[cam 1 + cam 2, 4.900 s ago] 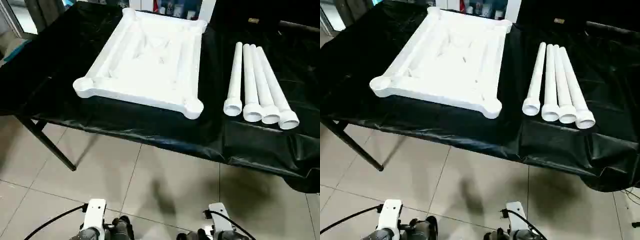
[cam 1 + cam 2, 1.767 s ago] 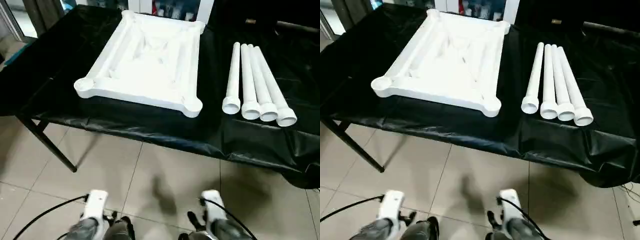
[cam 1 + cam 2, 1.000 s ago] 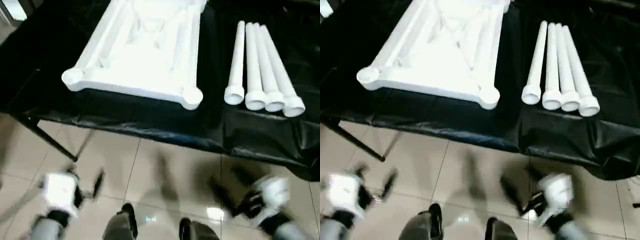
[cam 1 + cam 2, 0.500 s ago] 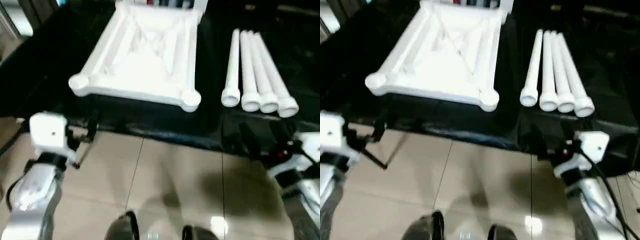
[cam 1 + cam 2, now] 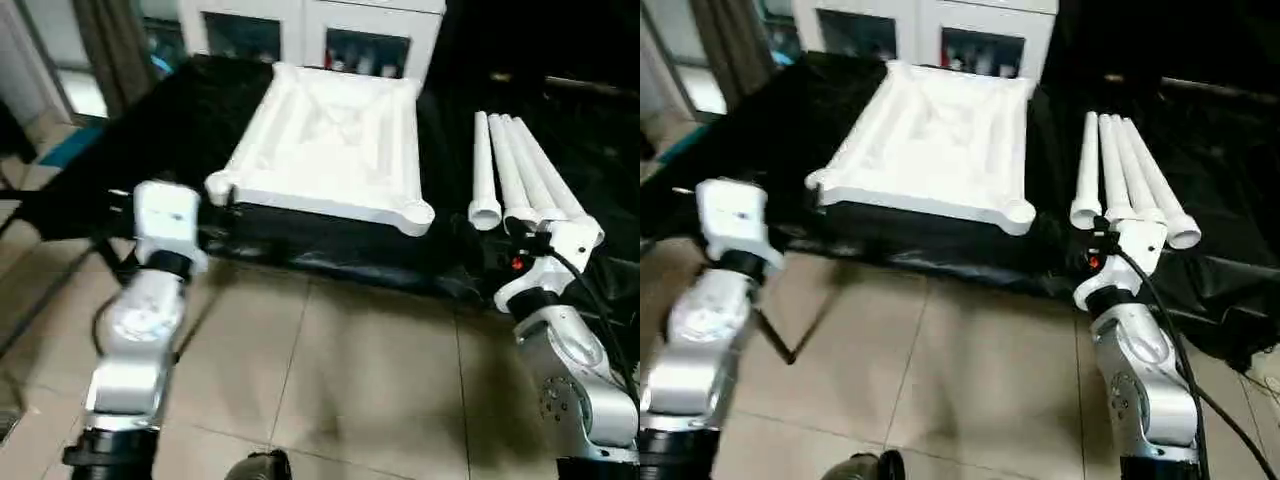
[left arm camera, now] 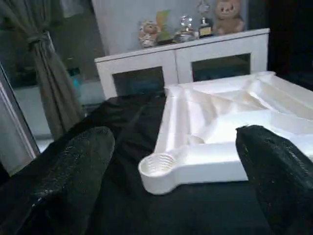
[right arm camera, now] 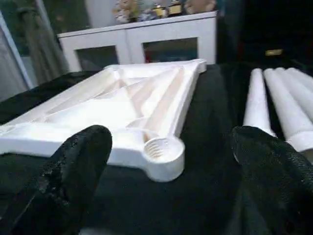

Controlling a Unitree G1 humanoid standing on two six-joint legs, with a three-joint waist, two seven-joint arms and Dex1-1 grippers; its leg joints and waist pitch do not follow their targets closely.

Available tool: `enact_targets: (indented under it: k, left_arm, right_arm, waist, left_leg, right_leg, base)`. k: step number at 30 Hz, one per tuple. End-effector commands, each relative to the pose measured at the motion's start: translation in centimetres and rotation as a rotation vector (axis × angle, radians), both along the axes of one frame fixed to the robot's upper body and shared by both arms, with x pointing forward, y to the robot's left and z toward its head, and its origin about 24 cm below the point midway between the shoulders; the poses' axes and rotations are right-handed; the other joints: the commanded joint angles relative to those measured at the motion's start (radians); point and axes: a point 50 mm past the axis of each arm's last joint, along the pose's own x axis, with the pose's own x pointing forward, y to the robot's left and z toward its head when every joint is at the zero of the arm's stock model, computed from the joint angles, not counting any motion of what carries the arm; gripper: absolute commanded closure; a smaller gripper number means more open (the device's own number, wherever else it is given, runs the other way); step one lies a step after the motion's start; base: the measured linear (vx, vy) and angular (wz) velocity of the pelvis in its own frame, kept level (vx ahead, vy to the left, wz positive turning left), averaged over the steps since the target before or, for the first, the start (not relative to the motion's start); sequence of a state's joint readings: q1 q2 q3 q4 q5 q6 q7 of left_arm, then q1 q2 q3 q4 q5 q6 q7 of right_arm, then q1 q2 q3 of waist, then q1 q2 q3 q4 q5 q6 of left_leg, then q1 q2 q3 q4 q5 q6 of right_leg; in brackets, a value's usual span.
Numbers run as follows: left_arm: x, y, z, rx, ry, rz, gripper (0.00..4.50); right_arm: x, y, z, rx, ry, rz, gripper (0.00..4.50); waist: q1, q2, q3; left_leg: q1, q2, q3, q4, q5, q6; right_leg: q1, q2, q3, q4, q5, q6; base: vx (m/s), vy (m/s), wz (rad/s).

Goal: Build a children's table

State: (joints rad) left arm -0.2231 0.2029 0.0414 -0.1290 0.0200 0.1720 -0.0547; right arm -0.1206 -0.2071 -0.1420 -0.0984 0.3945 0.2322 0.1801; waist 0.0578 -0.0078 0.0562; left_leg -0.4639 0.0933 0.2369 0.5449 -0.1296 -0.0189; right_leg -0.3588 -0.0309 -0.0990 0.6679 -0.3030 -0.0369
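Ahead of both raised grippers, left gripper (image 6: 171,166) and right gripper (image 7: 168,171), you see the tabletop (image 5: 330,160) and legs (image 5: 515,170) untouched; both jaws stand wide, nothing held, so assembly has not begun.

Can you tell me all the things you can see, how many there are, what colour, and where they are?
tabletop: one, white, upside down on the black-draped work table, ribs and round corner sockets facing up.
legs: four, white tubes, lying side by side on the cloth, on the robot's right of the tabletop.
work table: one, covered in black cloth, in front of the robot.
cabinet: one, white with glass doors, behind the work table.
toys and bottles: a few, mixed colours, on top of the cabinet.
curtain: one, grey-brown, beside the cabinet.
floor: beige tiles, under the arms.
left gripper: one, black fingers open, holding nothing.
right gripper: one, black fingers open, holding nothing.
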Motion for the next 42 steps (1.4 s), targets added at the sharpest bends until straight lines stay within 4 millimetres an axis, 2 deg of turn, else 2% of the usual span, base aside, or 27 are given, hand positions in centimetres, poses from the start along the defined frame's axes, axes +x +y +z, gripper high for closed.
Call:
enact_targets:
  k: [1, 3, 4, 5, 6, 7, 11, 13, 16, 17, 18, 19, 20, 21, 22, 23, 26, 27, 29, 31, 32, 33, 35, 37, 40, 41, 42]
  left_arm:
    - [0.0, 0.2, -0.8, 0.015, 0.043, 0.02, 0.0]
    - [0.2, 0.3, -0.9, 0.027, 0.049, 0.029, 0.0]
    - [0.6, 0.4, -1.1, 0.059, 0.056, 0.039, 0.0]
    - [0.6, 0.4, -1.2, 0.059, 0.063, 0.033, 0.0]
    - [0.7, 0.4, -1.4, 0.059, 0.069, 0.027, 0.0]
    - [0.7, 0.5, -1.6, 0.069, 0.081, 0.019, 0.0]
    - [0.6, 0.5, -1.8, 0.033, 0.098, 0.003, 0.0]
    - [0.6, 0.5, -2.2, 0.038, 0.116, -0.005, 0.0]
    - [0.5, 0.5, -3.1, 0.056, 0.151, -0.015, 0.0]
    - [0.5, 0.5, -3.1, 0.056, 0.151, -0.015, 0.0]
    - [0.3, 0.5, -3.3, 0.058, 0.159, -0.015, 0.0]
    - [0.3, 0.6, -3.4, 0.054, 0.162, -0.011, 0.0]
    - [0.2, 0.7, -3.4, 0.047, 0.165, -0.004, 0.0]
    - [0.1, 0.9, -3.6, 0.039, 0.171, 0.003, 0.0]
    - [0.1, 1.0, -3.6, 0.031, 0.172, 0.009, 0.0]
    - [0.0, 1.0, -3.6, 0.029, 0.172, 0.01, 0.0]
    - [-0.1, 1.1, -3.7, 0.019, 0.173, 0.017, 0.0]
    - [-0.1, 1.2, -3.7, 0.007, 0.174, 0.026, 0.0]
    - [-0.3, 1.3, -3.8, -0.001, 0.173, 0.035, 0.0]
    - [-0.3, 1.3, -3.8, 0.0, 0.172, 0.037, 0.0]
    - [-0.3, 1.3, -3.8, 0.0, 0.172, 0.037, 0.0]
    - [-0.4, 1.4, -3.7, -0.004, 0.17, 0.041, 0.0]
    - [-0.4, 1.4, -3.7, -0.005, 0.167, 0.044, 0.0]
    - [-0.3, 1.3, -3.5, -0.013, 0.158, 0.049, 0.0]
    - [-0.2, 1.3, -3.3, -0.02, 0.147, 0.052, 0.0]
    - [-0.1, 1.2, -3.2, -0.023, 0.145, 0.05, 0.0]
    - [-0.1, 1.2, -3.2, -0.023, 0.145, 0.05, 0.0]
  right_arm:
    - [-0.1, 0.3, -1.0, -0.01, 0.038, 0.014, 0.14]
    - [0.0, 0.7, -1.3, -0.012, 0.045, 0.024, 0.14]
    - [0.3, 1.2, -1.7, -0.012, 0.057, 0.043, 0.14]
    - [0.3, 1.3, -1.9, -0.012, 0.062, 0.044, 0.14]
    - [0.4, 1.4, -2.0, -0.013, 0.066, 0.044, 0.14]
    - [0.6, 1.4, -2.3, -0.023, 0.073, 0.032, 0.14]
    - [0.7, 1.1, -2.3, -0.025, 0.078, -0.012, 0.14]
    - [0.5, 1.3, -2.4, -0.028, 0.076, -0.01, 0.14]
    - [0.2, 1.4, -2.9, -0.045, 0.084, -0.007, 0.14]
    - [0.2, 1.4, -2.9, -0.045, 0.084, -0.007, 0.14]
    - [0.2, 1.4, -2.9, -0.043, 0.082, -0.008, 0.14]
    - [0.3, 1.4, -2.9, -0.041, 0.08, -0.009, 0.14]
    - [0.4, 1.4, -2.8, -0.04, 0.077, -0.009, 0.14]
    - [0.4, 1.4, -2.8, -0.042, 0.074, -0.011, 0.14]
    - [0.5, 1.4, -2.7, -0.044, 0.073, -0.012, 0.14]
    - [0.5, 1.4, -2.7, -0.045, 0.072, -0.012, 0.14]
    - [0.5, 1.4, -2.7, -0.05, 0.071, -0.009, 0.14]
    - [0.5, 1.4, -2.6, -0.057, 0.068, -0.003, 0.14]
    - [0.6, 1.3, -2.5, -0.07, 0.065, 0.003, 0.14]
    - [0.7, 1.2, -2.5, -0.069, 0.064, 0.005, 0.14]
    - [0.7, 1.2, -2.5, -0.069, 0.064, 0.005, 0.14]
    - [0.8, 1.2, -2.4, -0.071, 0.063, 0.008, 0.14]
    - [0.8, 1.2, -2.4, -0.068, 0.061, 0.016, 0.14]
    - [0.9, 1.3, -2.3, -0.074, 0.059, 0.029, 0.14]
    - [1.0, 1.5, -2.1, -0.057, 0.056, 0.035, 0.14]
    - [1.0, 1.4, -2.0, -0.054, 0.052, 0.035, 0.14]
    - [1.0, 1.4, -2.0, -0.054, 0.052, 0.035, 0.14]
  waist:
    - [0.004, -0.026, -0.029]
    - [0.007, -0.003, 0.003]
    - [-0.018, 0.011, 0.007]
    - [-0.03, 0.043, -0.032]
    - [-0.056, 0.075, -0.027]
    - [-0.066, 0.081, -0.03]
    - [-0.071, 0.042, -0.025]
    - [-0.062, 0.027, -0.027]
    - [-0.079, 0.067, -0.004]
    - [-0.09, 0.096, 0.0]
    - [-0.055, 0.089, -0.007]
    - [-0.054, 0.063, -0.025]
    - [-0.065, 0.015, -0.029]
    - [-0.034, -0.015, -0.02]
    - [-0.016, 0.001, -0.035]
    - [0.005, -0.005, -0.029]
    - [-0.001, 0.07, -0.072]
    - [-0.057, 0.09, -0.082]
    - [-0.071, 0.067, -0.106]
    - [-0.059, 0.033, -0.087]
    - [-0.057, 0.012, -0.078]
    - [-0.027, -0.052, -0.063]
    - [0.002, -0.044, -0.07]
    - [0.005, -0.038, -0.055]
    - [0.0, 0.037, -0.051]
    - [-0.034, 0.059, -0.048]
    - [-0.064, 0.07, -0.083]
  left_leg:
    - [0.005, 0.014, -0.147, 0.193, -0.122, -0.04]
    - [0.012, 0.051, -0.185, 0.227, -0.152, -0.075]
    - [0.085, 0.093, -0.205, 0.161, -0.387, -0.103]
    - [0.09, 0.116, -0.219, 0.105, -0.465, -0.114]
    - [0.073, 0.195, -0.295, -0.046, -0.818, -0.096]
    - [0.082, 0.161, -0.294, -0.07, -0.916, -0.089]
    - [0.052, 0.092, -0.225, 0.0, -0.779, -0.158]
    - [0.1, 0.091, -0.186, 0.076, -0.58, -0.067]
    - [0.131, 0.113, -0.159, 0.047, -0.639, -0.054]
    - [0.083, 0.147, -0.174, -0.097, -0.967, -0.095]
    - [0.075, 0.13, -0.151, -0.14, -1.056, -0.105]
    - [0.152, 0.143, -0.151, -0.09, -0.944, -0.076]
    - [0.155, 0.124, -0.154, -0.031, -0.849, -0.079]
    - [0.109, 0.077, -0.117, 0.188, -0.379, 0.016]
    - [0.059, 0.077, -0.141, 0.216, -0.213, 0.057]
    - [-0.003, 0.071, -0.146, 0.198, -0.126, 0.065]
    - [0.148, 0.122, -0.166, 0.022, 0.003, 0.15]
    - [0.237, 0.206, -0.261, -0.02, -0.214, 0.274]
    - [0.28, 0.243, -0.311, 0.0, -0.051, 0.498]
    - [0.23, 0.196, -0.254, -0.004, 0.077, 0.53]
    - [0.2, 0.15, -0.216, 0.007, 0.002, 0.466]
    - [0.103, 0.014, -0.119, 0.069, -0.256, 0.293]
    - [0.051, 0.006, -0.14, 0.185, -0.249, 0.189]
    - [0.027, 0.022, -0.153, 0.177, -0.105, 0.067]
    - [0.097, 0.092, -0.141, 0.027, -0.1, 0.064]
    - [0.111, 0.132, -0.192, -0.038, -0.312, 0.08]
    - [0.255, 0.194, -0.273, -0.048, -0.398, 0.177]
  right_leg:
    - [0.033, -0.244, 0.079, -0.202, -0.436, -0.049]
    - [0.031, -0.261, 0.046, -0.22, -0.715, 0.007]
    - [0.029, -0.218, -0.04, -0.212, -0.734, 0.0]
    - [0.075, -0.182, -0.068, -0.178, -0.592, -0.008]
    - [0.067, -0.098, -0.037, -0.014, -0.212, -0.021]
    - [0.064, -0.077, -0.018, 0.009, 0.023, -0.031]
    - [0.097, -0.185, 0.027, -0.144, -0.592, -0.02]
    - [0.08, -0.229, 0.039, -0.221, -0.852, -0.015]
    - [0.096, -0.165, -0.074, -0.24, -0.812, 0.025]
    - [0.158, -0.076, -0.087, -0.048, -0.488, 0.009]
    - [0.175, -0.017, -0.058, 0.046, -0.194, 0.015]
    - [0.114, -0.068, 0.014, 0.005, -0.292, 0.003]
    - [0.105, -0.12, 0.052, -0.083, -0.524, 0.007]
    - [0.109, -0.26, 0.123, -0.259, -0.962, -0.052]
    - [0.16, -0.282, 0.168, -0.248, -0.922, -0.091]
    - [0.199, -0.237, 0.135, -0.215, -0.731, -0.098]
    - [0.126, -0.049, 0.009, -0.123, -0.179, -0.097]
    - [0.027, -0.023, 0.001, 0.008, -0.154, -0.064]
    - [-0.053, -0.053, 0.035, 0.079, -0.104, 0.061]
    - [-0.091, -0.084, 0.083, 0.067, 0.04, 0.12]
    - [-0.068, -0.092, 0.102, 0.006, 0.112, 0.081]
    - [0.038, -0.115, 0.168, -0.122, 0.004, 0.087]
    - [0.126, -0.218, 0.242, -0.161, -0.263, 0.015]
    - [0.134, -0.182, 0.189, -0.165, -0.323, -0.055]
    - [0.117, -0.112, 0.079, -0.194, -0.366, -0.157]
    - [0.111, -0.04, 0.034, -0.132, -0.309, -0.107]
    - [0.005, -0.028, 0.028, -0.02, -0.148, -0.081]
  base:
    - [-0.075, -0.05, -0.26]
    - [-0.123, 0.0, -0.54]
    - [-0.149, 0.108, -0.49]
    - [-0.094, 0.14, -0.25]
    - [-0.094, 0.14, -0.25]
    - [-0.112, 0.108, -0.1]
    - [-0.108, 0.029, -0.15]
    - [-0.085, -0.025, -0.11]
    - [0.0, 0.0, 0.0]
    - [-0.071, 0.021, -0.06]
    - [-0.071, 0.021, -0.06]
    - [0.0, 0.0, 0.0]
    - [0.086, -0.096, 0.02]
    - [0.086, -0.096, 0.02]
    - [0.107, -0.052, -0.16]
    - [0.139, -0.023, -0.02]
    - [0.112, -0.007, 0.15]
    - [0.141, 0.038, 0.21]
    - [0.188, 0.007, -0.07]
    - [0.133, -0.054, -0.16]
    - [0.105, -0.091, 0.0]
    - [0.105, -0.091, 0.0]
    - [0.092, -0.059, 0.01]
    - [0.131, -0.061, -0.07]
    - [0.159, 0.016, -0.01]
    - [0.22, 0.086, -0.03]
    - [0.22, 0.086, -0.03]
